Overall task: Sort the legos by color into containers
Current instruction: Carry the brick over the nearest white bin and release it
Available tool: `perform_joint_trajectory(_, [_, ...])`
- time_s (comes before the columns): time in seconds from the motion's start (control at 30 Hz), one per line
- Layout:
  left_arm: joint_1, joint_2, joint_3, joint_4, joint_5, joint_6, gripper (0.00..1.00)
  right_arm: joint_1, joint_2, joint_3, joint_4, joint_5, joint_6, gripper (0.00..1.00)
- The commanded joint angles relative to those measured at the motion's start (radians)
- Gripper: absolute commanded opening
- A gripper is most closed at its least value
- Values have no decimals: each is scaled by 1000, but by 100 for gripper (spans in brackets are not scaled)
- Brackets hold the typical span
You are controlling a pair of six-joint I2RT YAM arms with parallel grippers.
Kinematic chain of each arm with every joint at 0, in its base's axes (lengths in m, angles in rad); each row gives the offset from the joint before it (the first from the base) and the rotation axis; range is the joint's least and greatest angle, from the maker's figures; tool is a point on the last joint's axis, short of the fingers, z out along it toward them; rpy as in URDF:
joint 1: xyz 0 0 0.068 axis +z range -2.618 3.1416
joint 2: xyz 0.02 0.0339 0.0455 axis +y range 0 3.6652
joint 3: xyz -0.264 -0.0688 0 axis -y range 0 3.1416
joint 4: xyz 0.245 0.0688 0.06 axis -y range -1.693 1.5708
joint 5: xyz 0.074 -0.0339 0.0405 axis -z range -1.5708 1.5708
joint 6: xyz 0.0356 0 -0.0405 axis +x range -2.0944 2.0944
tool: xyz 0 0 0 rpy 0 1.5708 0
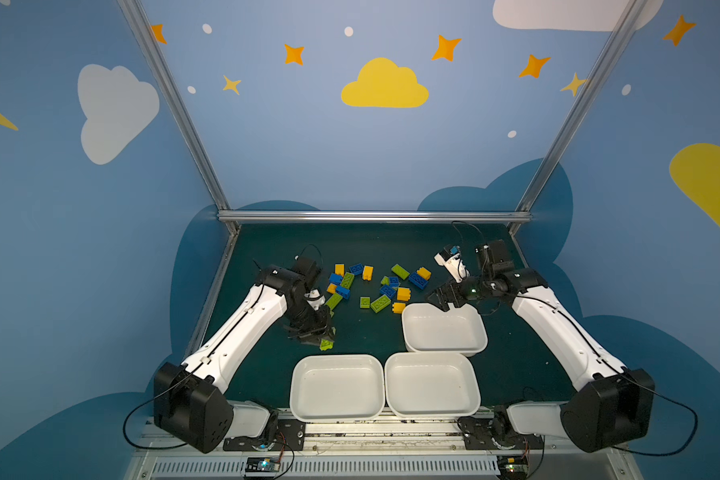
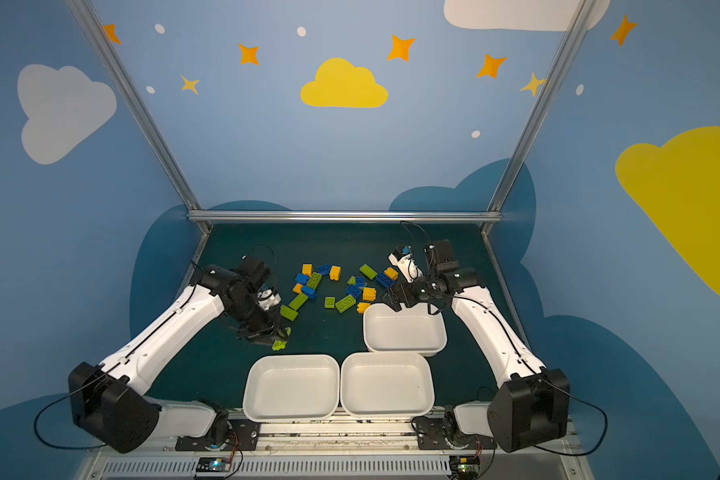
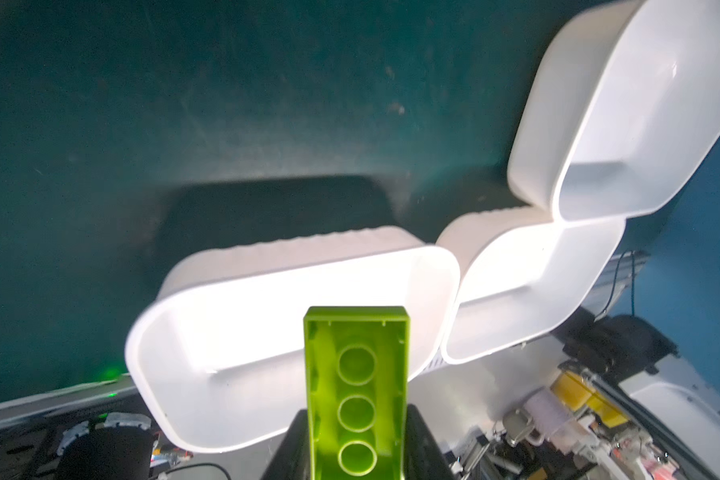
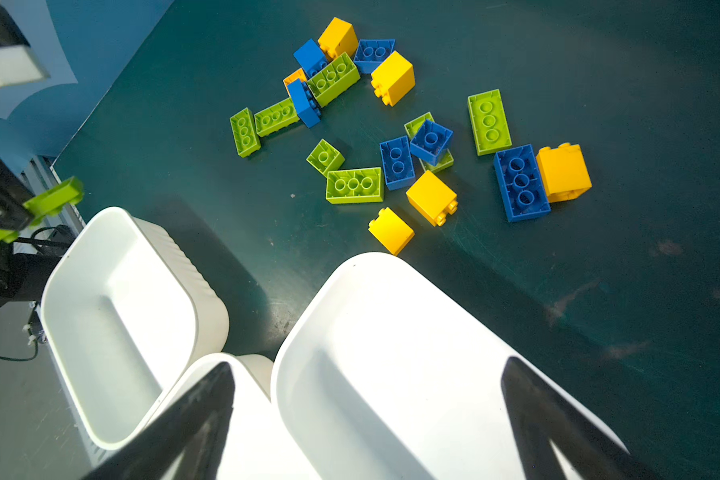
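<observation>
My left gripper (image 1: 323,336) (image 3: 356,415) is shut on a long lime-green lego (image 1: 326,343) (image 3: 356,395), hollow underside facing the wrist camera. It hangs over the mat just behind the far rim of the front-left container (image 1: 336,386) (image 3: 233,340). The other legos (image 1: 375,286) (image 4: 391,137), green, blue and yellow, lie scattered mid-table. My right gripper (image 1: 439,300) (image 4: 368,363) stands open with nothing between its fingers, over the far-left corner of the back-right container (image 1: 443,328) (image 4: 391,353). The front-right container (image 1: 432,384) shows nothing inside.
All three white containers sit close together, the front two touching. A yellow lego (image 4: 390,230) lies against the back-right container's far corner. An aluminium rail (image 1: 375,216) borders the back of the dark green mat (image 1: 516,353). Cables and boards run along the front edge.
</observation>
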Motion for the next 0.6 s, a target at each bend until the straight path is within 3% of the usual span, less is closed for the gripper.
perform_joint_trajectory(0.0, [-42, -42, -88, -26, 23, 46, 31, -2, 6, 7, -18, -17, -17, 99])
perform_joint_trajectory(0.23, [-155, -136, -254, 169, -199, 18, 29, -1, 7, 6, -37, -3, -38, 99])
perform_joint_trajectory(0.57, [-196, -72, -303, 164, -255, -70, 33, 1, 7, 3, -57, 13, -55, 99])
